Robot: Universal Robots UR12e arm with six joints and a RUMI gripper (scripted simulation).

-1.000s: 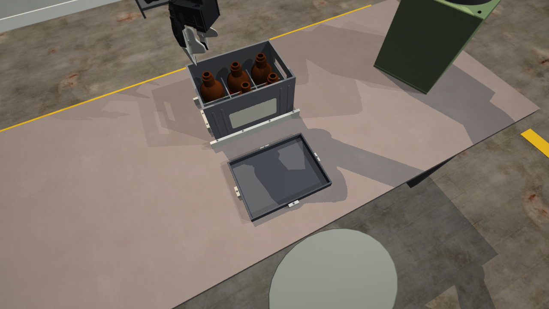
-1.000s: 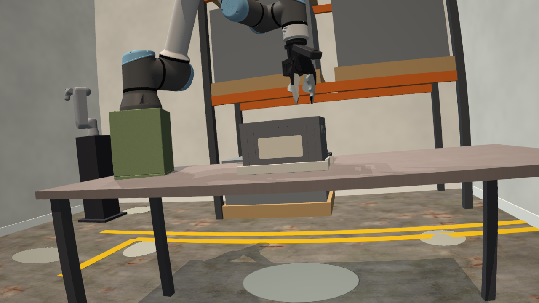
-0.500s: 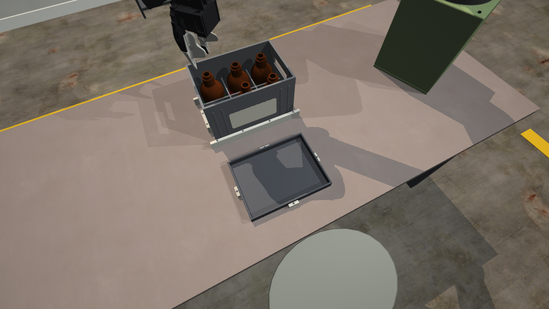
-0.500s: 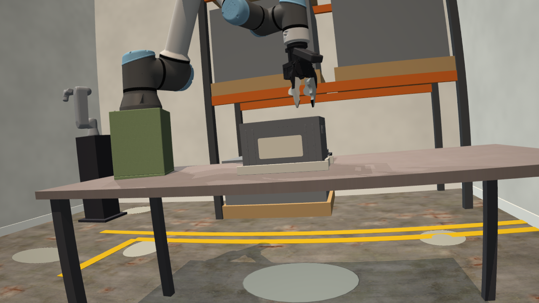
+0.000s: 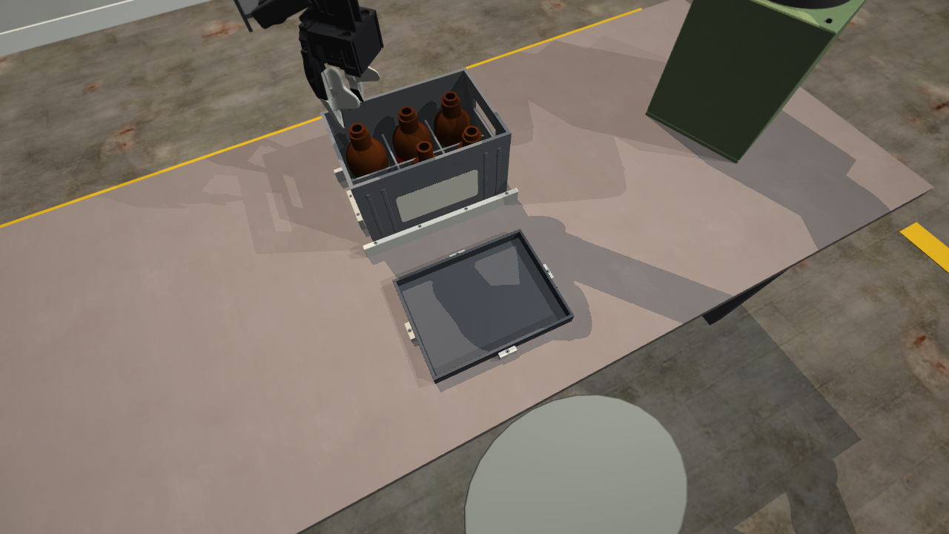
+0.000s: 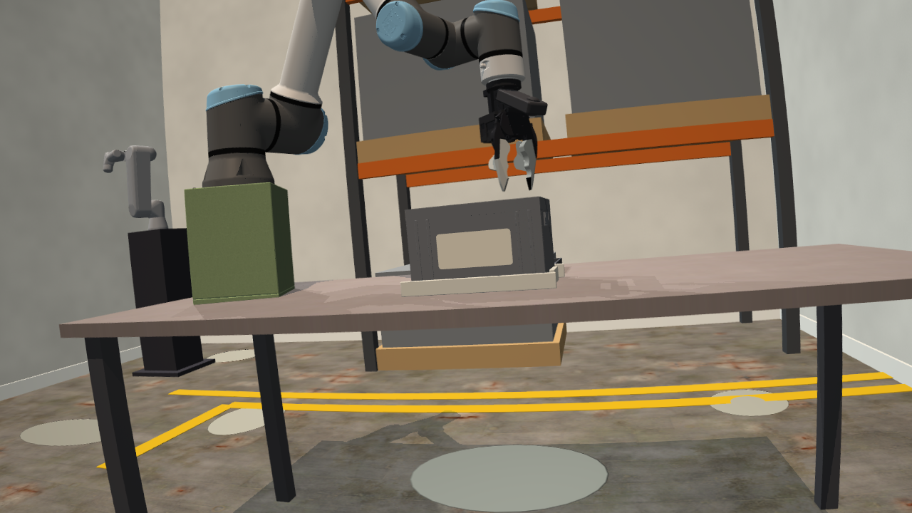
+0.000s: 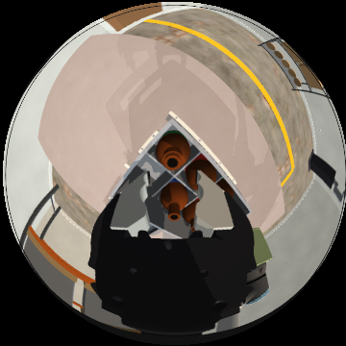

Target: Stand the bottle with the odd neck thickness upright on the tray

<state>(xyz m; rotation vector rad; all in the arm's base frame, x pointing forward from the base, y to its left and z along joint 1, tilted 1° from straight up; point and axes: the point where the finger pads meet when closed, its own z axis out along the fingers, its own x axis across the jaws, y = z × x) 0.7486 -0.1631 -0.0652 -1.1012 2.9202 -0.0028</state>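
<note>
5 bottles (image 5: 408, 133) upright in crate (image 5: 434, 192) cells, odd one not discernible | crate on table (image 5: 165, 318), just beside tray (image 5: 483, 306) | gripper (image 6: 516, 183) above crate's end, jaws partly apart, holding nothing

arm (image 6: 306, 57): pale grey tubes, dark joints, blue caps
hand (image 6: 515, 171): black body, two pale tapered fingers
</note>
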